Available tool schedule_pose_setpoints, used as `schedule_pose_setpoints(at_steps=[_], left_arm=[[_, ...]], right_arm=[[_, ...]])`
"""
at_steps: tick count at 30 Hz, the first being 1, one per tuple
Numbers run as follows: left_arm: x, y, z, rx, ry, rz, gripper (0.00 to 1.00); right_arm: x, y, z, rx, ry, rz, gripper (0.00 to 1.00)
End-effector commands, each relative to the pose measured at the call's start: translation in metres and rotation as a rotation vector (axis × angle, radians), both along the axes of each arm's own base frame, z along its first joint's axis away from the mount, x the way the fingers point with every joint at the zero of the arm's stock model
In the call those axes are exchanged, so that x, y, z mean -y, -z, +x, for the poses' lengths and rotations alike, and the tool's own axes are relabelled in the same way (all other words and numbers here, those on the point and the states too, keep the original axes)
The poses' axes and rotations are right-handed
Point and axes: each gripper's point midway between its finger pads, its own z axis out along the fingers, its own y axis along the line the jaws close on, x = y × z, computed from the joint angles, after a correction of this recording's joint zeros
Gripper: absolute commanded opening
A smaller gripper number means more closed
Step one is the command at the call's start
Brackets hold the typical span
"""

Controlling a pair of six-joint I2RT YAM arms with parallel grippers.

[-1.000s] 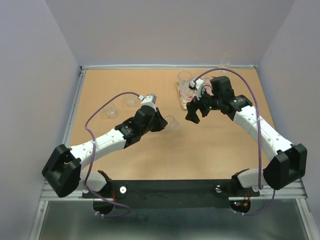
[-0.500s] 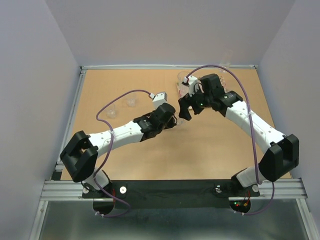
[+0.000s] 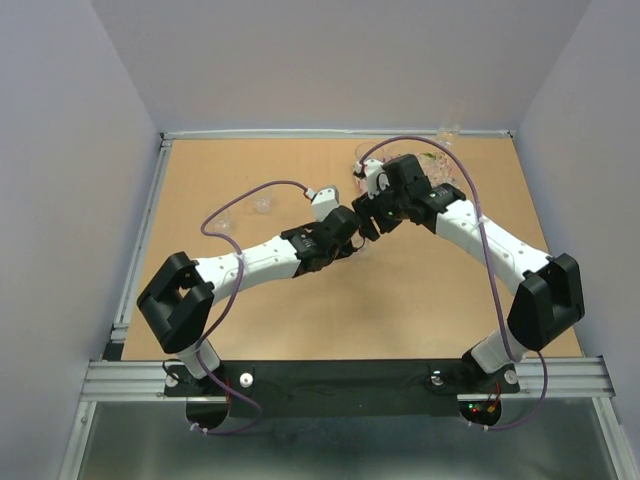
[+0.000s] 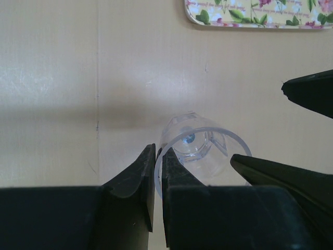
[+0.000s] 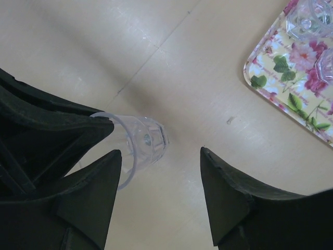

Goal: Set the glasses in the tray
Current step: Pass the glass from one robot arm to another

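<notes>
My left gripper (image 4: 157, 162) is shut on the rim of a small clear glass (image 4: 200, 148), one finger inside and one outside. The glass hangs tilted above the table, and in the top view it (image 3: 362, 246) sits between the two grippers. My right gripper (image 5: 160, 161) is open, and the same glass (image 5: 148, 140) lies by its left finger. Its fingers (image 4: 312, 94) also show in the left wrist view. The floral tray (image 5: 291, 99) lies to the upper right with glasses (image 5: 309, 21) on it. The right arm mostly covers the tray (image 3: 360, 178) in the top view.
Two loose glasses (image 3: 262, 205) (image 3: 222, 226) stand on the wooden table at the left. Another glass (image 3: 447, 132) stands by the back wall at the right. The two arms meet over the middle of the table, their cables looping above.
The left arm has carried its glass to the right, toward the tray. The right arm has swung left from over the tray, and its gripper now stands around the held glass.
</notes>
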Motion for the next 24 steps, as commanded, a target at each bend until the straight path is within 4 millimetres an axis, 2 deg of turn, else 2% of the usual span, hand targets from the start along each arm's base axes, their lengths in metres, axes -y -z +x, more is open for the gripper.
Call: schedule_pose_setpoints(at_steps=[1, 6, 13, 20, 24], left_arm=[[0.008, -0.034, 0.012, 0.062, -0.038, -0.061, 0.00], [0.009, -0.038, 0.012, 0.068, -0.036, -0.073, 0.00], [0.010, -0.043, 0.012, 0.075, -0.040, -0.096, 0.00], [0.007, -0.057, 0.012, 0.116, -0.047, -0.139, 0.00], [0.007, -0.066, 0.012, 0.140, -0.040, -0.162, 0.00]], right_arm=[[-0.007, 0.001, 0.004, 0.004, 0.021, 0.016, 0.66], [-0.016, 0.004, -0.001, -0.041, 0.012, 0.056, 0.65], [-0.017, 0.008, -0.001, -0.066, 0.022, 0.064, 0.49], [-0.013, 0.018, -0.001, -0.078, 0.038, 0.038, 0.41], [-0.012, 0.019, 0.002, -0.072, 0.043, 0.030, 0.34]])
